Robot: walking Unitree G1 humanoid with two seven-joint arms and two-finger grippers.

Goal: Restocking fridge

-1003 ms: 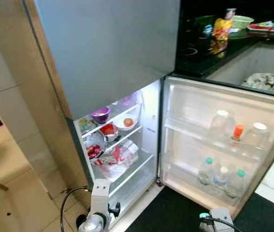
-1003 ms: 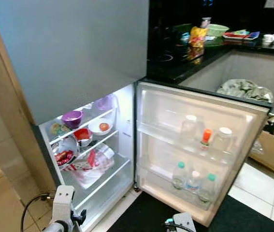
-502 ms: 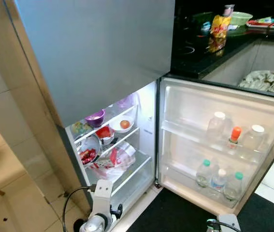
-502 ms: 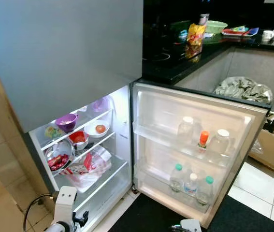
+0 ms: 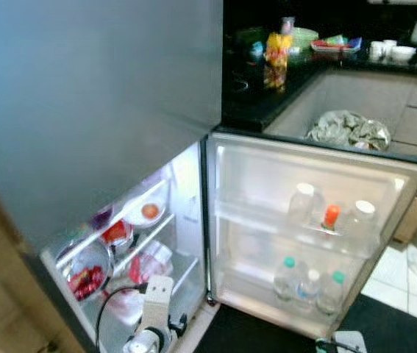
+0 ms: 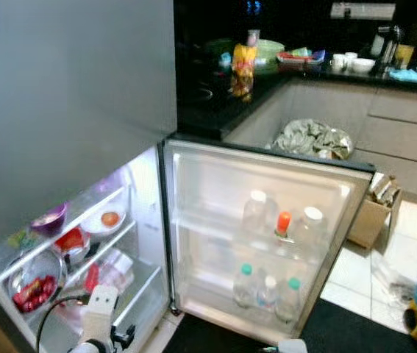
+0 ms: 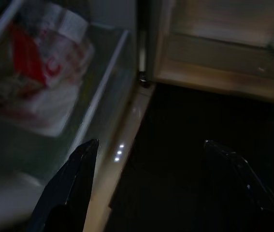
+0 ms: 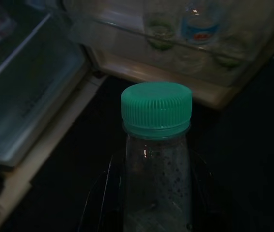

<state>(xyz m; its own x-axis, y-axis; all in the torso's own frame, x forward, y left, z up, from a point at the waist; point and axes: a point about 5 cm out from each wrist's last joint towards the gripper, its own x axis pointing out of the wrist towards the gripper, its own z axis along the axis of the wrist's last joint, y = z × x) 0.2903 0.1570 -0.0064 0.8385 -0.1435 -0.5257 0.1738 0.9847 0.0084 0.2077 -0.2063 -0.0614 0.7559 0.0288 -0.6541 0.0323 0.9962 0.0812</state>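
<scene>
Home kitchen, open fridge [image 5: 193, 220], black counter [image 5: 267, 95], tiled floor [image 6: 407, 243]

The clear plastic bottle [image 8: 157, 188] wears a ribbed green cap [image 8: 156, 109]. The grey steel fridge [image 5: 105, 110] glows white inside. An orange-capped bottle [image 5: 330, 218] stands in its door.

I can't read any text from here. The red-and-white printed bag [image 7: 28, 72] in the fridge [image 5: 120, 110] carries lettering too blurred to make out, and the blue label on a door-shelf bottle [image 8: 202, 29] is illegible too.
</scene>
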